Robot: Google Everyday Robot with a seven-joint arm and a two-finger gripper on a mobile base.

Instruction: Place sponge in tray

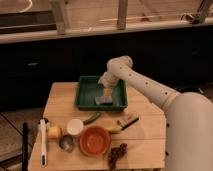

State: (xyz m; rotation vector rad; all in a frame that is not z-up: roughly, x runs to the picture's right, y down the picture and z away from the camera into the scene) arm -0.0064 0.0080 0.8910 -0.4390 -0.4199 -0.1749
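The dark-green tray (85, 95) sits at the back of the wooden table. My gripper (107, 89) hangs over the tray's right half, reaching down from the white arm (145, 87). The sponge (104, 100), pale blue-grey, is inside the tray right under the gripper, low at the tray floor. The gripper is directly on or just above the sponge's top end.
In front of the tray lie a green vegetable (91, 118), a tan-and-dark block (129, 120) and a banana (114, 129). Nearer stand a white cup (75, 126), an orange bowl (95, 141), grapes (114, 154), a yellow fruit (54, 132) and a white utensil (43, 144).
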